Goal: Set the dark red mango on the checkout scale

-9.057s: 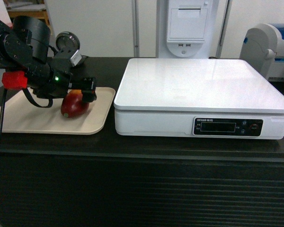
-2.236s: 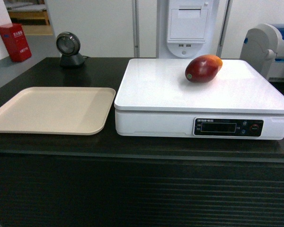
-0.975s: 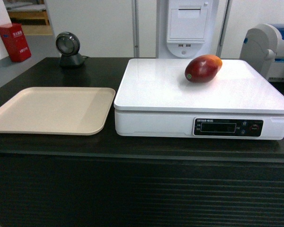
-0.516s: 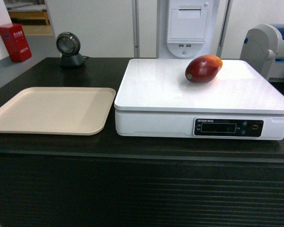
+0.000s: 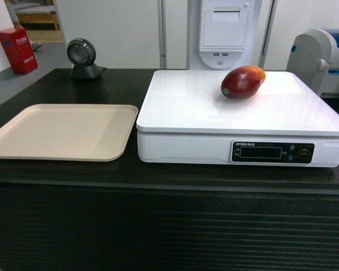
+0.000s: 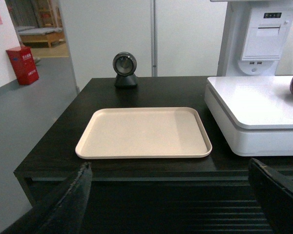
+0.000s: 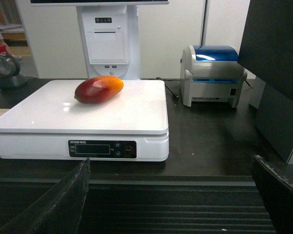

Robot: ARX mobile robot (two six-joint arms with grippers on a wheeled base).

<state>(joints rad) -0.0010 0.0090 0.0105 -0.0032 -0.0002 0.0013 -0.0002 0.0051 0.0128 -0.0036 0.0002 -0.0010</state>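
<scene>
The dark red mango (image 5: pixel 243 82) lies on its side on the far part of the scale (image 5: pixel 203 107), which stands on the black table (image 5: pixel 130 172); its orange-yellow end points right. The head view shows no arm at all. Only the wrist views show the grippers: the left gripper (image 6: pixel 171 204) has its two fingers (image 6: pixel 68 204) spread wide at the frame's lower corners, holding nothing, before the beige tray (image 6: pixel 144 132) left of the scale. The right gripper (image 7: pixel 171 204) is likewise spread and empty, facing the scale's display panel (image 7: pixel 102 148). The right wrist view shows a blue-topped printer (image 7: pixel 212 73) right of the scale; the left wrist view catches just the mango's edge.
</scene>
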